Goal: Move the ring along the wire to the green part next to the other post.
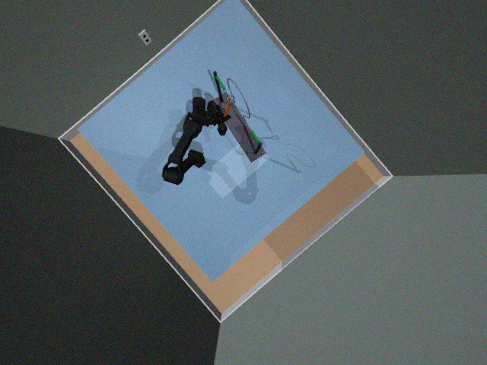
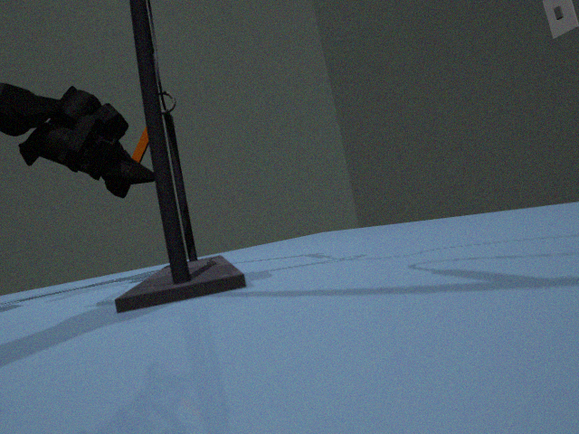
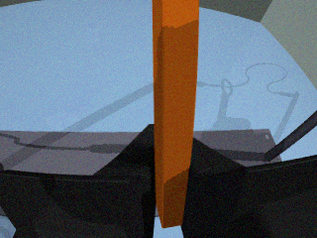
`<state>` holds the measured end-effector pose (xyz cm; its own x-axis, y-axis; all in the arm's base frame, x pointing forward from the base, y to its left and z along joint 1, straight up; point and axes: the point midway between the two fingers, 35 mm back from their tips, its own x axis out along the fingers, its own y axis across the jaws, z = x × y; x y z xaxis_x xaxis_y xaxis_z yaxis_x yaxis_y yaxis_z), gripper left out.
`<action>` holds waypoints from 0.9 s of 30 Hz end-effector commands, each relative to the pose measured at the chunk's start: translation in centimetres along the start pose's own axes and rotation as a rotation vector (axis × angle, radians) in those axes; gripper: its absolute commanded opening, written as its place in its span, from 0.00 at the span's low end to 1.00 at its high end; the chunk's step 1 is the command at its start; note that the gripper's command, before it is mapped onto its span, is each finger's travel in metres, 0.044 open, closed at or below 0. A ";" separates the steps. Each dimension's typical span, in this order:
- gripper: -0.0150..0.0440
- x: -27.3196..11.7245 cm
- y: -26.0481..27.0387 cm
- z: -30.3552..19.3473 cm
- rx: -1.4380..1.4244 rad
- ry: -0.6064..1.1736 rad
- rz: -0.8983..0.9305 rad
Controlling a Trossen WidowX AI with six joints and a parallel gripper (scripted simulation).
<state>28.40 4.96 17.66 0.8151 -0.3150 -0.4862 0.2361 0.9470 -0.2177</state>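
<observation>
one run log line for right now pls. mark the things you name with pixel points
gripper [image 1: 227,116] [image 3: 160,133]: shut on orange handle [image 1: 227,109] [image 2: 140,146] [image 3: 177,99] | ring [image 1: 229,103] [image 2: 168,102]: between green parts | release: not yet done

Overhead, low side, wrist close-up

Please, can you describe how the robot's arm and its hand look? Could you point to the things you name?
The arm [image 1: 181,147] [image 2: 23,109] is black, made of chunky, angular links with thick joints. The hand [image 1: 227,116] [image 3: 160,133] is black too, with two fingers that taper to pointed tips. I see no cables or markings on them.

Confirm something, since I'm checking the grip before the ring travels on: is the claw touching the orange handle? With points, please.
Touching: the wrist view shows the claw [image 1: 227,116] [image 3: 160,133] closed against both sides of the orange handle [image 1: 227,109] [image 2: 140,146] [image 3: 177,99].
</observation>
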 end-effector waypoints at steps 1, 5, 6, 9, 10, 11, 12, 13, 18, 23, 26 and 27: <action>0.00 -0.1 1.3 0.1 0.057 0.012 0.037; 0.00 -0.3 2.2 0.2 0.094 0.016 0.061; 0.00 -0.3 2.4 0.2 0.100 0.017 0.064; 0.00 -0.4 2.9 0.2 0.115 0.019 0.074; 0.00 -0.5 3.0 0.3 0.119 0.019 0.077; 0.00 -0.5 3.2 0.3 0.122 0.019 0.079; 0.00 -0.5 3.3 0.3 0.126 0.020 0.081; 0.00 -0.5 3.5 0.3 0.129 0.020 0.083; 0.00 -0.7 4.1 0.4 0.138 0.020 0.089; 0.00 -0.8 4.6 0.5 0.143 0.020 0.091; 0.00 -0.9 4.9 0.5 0.144 0.020 0.092; 0.00 -0.9 5.0 0.5 0.144 0.020 0.092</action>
<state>28.96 9.55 17.46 0.8274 -0.2227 -0.5156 0.2304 0.9718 -0.0500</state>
